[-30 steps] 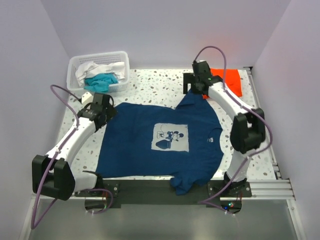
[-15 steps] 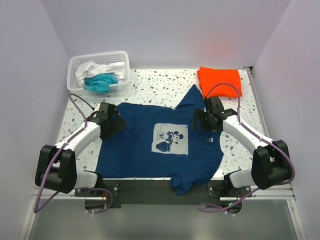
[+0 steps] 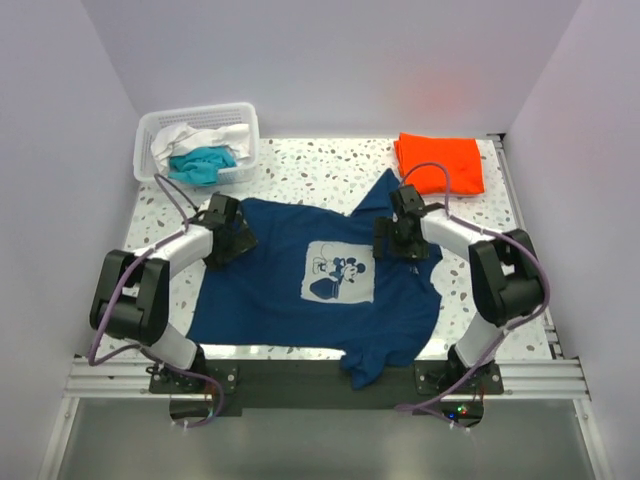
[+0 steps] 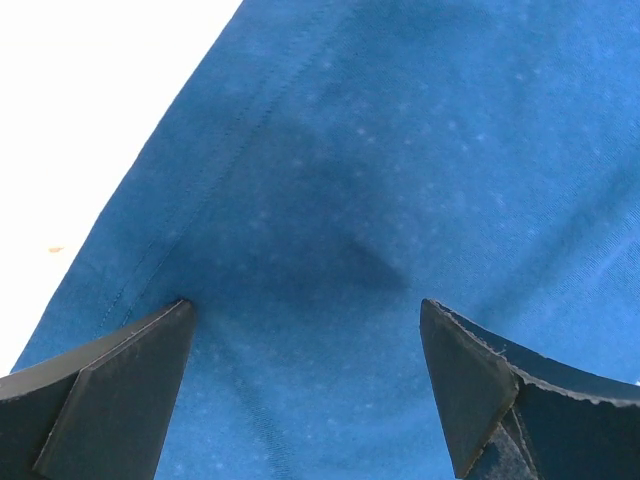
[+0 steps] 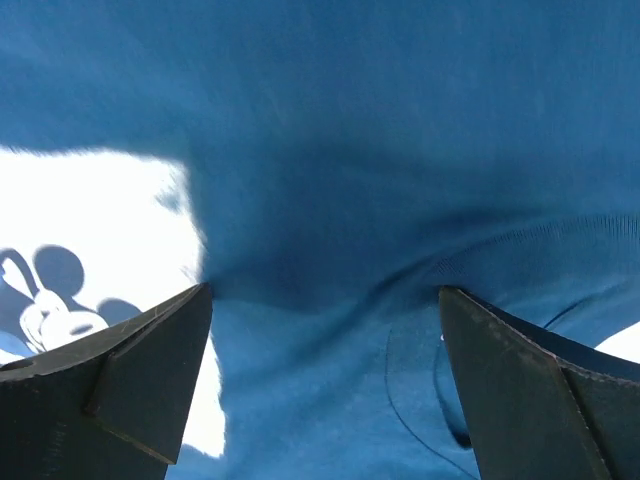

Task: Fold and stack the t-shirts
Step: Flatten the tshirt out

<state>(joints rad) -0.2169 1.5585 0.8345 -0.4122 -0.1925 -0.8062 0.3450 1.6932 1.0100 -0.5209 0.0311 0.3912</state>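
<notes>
Basket (image 3: pixel 248 140): far left corner, with a white shirt (image 3: pixel 190 135) and a teal shirt (image 3: pixel 202 163) heaped inside, waiting their turn.
Left gripper (image 3: pixel 235 235): low over the navy shirt's far left corner. Jaws are wide and hold nothing. The wrist view shows the stitched edge running just left of the gap.
Navy shirt (image 3: pixel 270 290): spread mid-table between the arms, print (image 3: pixel 340 273) facing up. One sleeve points far, towards the orange shirt; the other bunches over the near edge.
Right gripper (image 3: pixel 395 240): low over the shirt just right of the print, by the far sleeve. Jaws are wide and empty, with rumpled cloth below them.
Orange shirt (image 3: pixel 440 160): already folded, far right corner, close beside the navy one's far sleeve.
Step in hand: by my reading, both arms are about to pinch the far side for the first lengthwise fold.
Doing it well: press down until both fingers bite cloth, and close on one layer only. Lift both ends together and level so the edge stays straight. Carry it near across the print, and tuck that far sleeve in before laying down.
Watch for: the near sleeve bunch dragging off the table (image 3: pixel 310 170).
</notes>
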